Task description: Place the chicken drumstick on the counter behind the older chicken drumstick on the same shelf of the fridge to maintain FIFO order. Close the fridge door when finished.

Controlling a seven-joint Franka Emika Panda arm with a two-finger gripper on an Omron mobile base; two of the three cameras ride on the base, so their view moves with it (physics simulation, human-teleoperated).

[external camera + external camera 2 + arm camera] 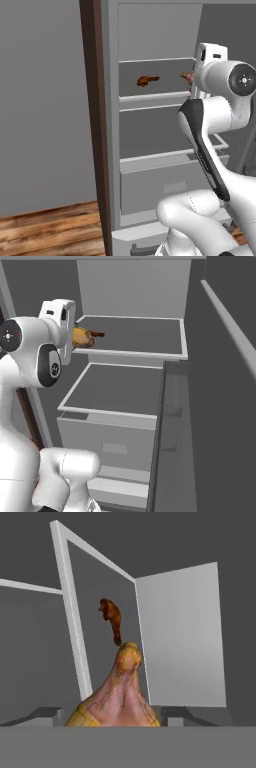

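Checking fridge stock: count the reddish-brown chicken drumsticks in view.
2. The older reddish-brown chicken drumstick lies on the pale-grey upper shelf of the grey fridge. The second drumstick is at the gripper, near that shelf.

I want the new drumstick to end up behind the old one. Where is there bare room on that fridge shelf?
The upper pale-grey shelf carries one small reddish-brown drumstick lying left of its middle. Bare stretches run behind it to the back wall and rightward to the white side edge. It is crowded at the front, where the gripper holds the yellow-brown drumstick.

older chicken drumstick [147, 80] on shelf [155, 96], in fridge [150, 30]
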